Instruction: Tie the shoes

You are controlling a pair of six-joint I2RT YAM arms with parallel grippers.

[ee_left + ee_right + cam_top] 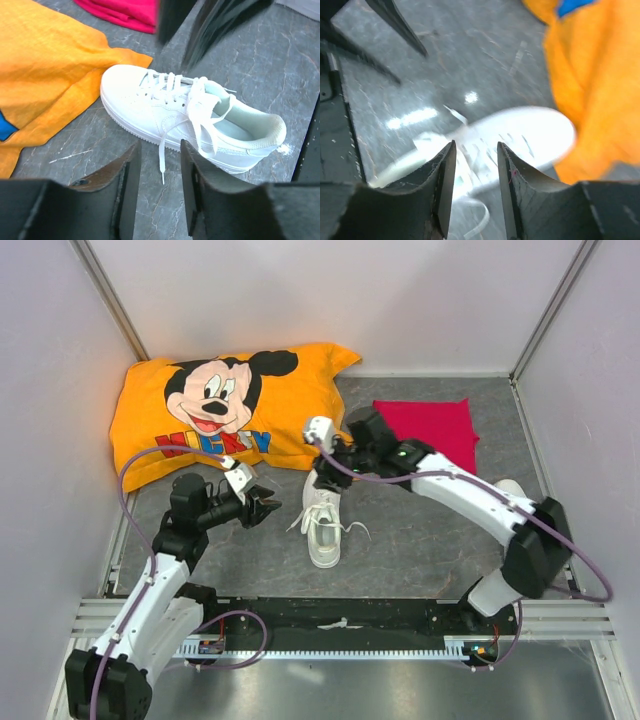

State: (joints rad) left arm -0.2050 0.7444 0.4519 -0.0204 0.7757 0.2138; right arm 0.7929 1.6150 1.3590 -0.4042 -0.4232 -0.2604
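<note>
A white shoe [322, 520] lies mid-floor, toe toward the pillow. Its laces [200, 107] sit loosely over the tongue, and one lace end [162, 162] trails on the floor. My left gripper [268, 508] is just left of the shoe, open and empty; in the left wrist view the lace end lies between its fingertips [134, 155] on the floor. My right gripper [326, 476] hovers over the toe, open with nothing held. The right wrist view shows the shoe [525, 132] blurred below the right gripper [476, 146]. A white shape [510, 487] behind the right arm may be a second shoe.
An orange Mickey pillow [220, 410] lies at the back left, touching the shoe's toe area. A red cloth [425, 430] lies at the back right. Pale walls close three sides. A black rail [340, 625] runs along the near edge.
</note>
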